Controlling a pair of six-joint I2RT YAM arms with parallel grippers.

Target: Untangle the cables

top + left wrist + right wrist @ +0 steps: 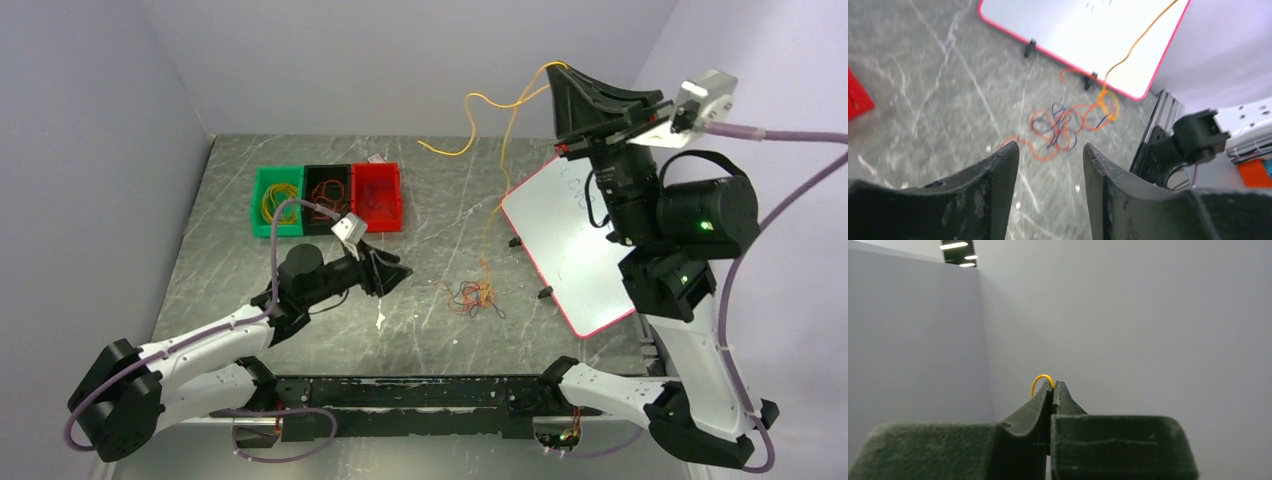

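Right jaws pinch a yellow cable (1041,375), left jaws spread, whiteboard (570,250) writing illegible.

The right gripper (558,72) is raised high, closed on a yellow cable (495,99) that loops out beyond its tip and trails down to the tangle of cables (475,295) on the table (430,215) far below it. The left gripper (398,272) sits low, with the tangle near its right side.
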